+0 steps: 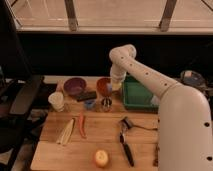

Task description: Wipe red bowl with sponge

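The red bowl [103, 86] sits at the back of the wooden table, right of the purple bowl [74, 86]. My gripper [115, 84] hangs from the white arm and points down at the red bowl's right rim. It is shut on the sponge [116, 87], a small pale yellowish bit at its tip that touches the bowl's right edge. Most of the sponge is hidden by the gripper.
A green tray [137, 96] stands just right of the gripper. A flat black block [86, 96], a white cup [56, 101] and small blue and metal items [98, 104] lie in front of the bowls. A red chili [81, 125], a yellow fruit [101, 158] and a black tool [125, 144] lie nearer.
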{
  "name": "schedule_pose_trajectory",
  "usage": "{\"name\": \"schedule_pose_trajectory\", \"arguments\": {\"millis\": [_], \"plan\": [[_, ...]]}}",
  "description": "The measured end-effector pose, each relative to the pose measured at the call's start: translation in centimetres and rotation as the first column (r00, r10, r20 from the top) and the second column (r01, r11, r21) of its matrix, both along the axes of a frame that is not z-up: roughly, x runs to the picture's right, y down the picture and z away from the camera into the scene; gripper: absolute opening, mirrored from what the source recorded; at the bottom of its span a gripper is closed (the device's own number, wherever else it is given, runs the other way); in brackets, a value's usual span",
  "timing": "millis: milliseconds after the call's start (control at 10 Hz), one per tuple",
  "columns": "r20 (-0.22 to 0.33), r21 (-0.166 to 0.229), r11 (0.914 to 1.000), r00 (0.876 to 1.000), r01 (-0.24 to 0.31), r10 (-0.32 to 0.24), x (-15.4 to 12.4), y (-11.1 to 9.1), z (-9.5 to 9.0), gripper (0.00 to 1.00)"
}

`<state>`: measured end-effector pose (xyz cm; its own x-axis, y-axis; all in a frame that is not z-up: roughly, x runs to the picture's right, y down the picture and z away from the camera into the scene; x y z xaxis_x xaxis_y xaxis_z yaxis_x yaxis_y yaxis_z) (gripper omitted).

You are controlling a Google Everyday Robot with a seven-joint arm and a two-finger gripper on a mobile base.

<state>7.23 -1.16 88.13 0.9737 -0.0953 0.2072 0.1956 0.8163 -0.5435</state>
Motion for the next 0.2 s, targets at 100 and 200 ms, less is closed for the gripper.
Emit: {"name": "schedule_pose_trajectory", "arguments": {"millis": [100, 200], "plan": [[0.003, 0.0, 1.0, 1.0, 0.001, -0.001, 0.12, -0.53, 0.45, 0.0], [0.021, 0.001, 1.0, 1.0, -0.001, 0.001, -0.37, -0.89, 0.89, 0.0]]}}
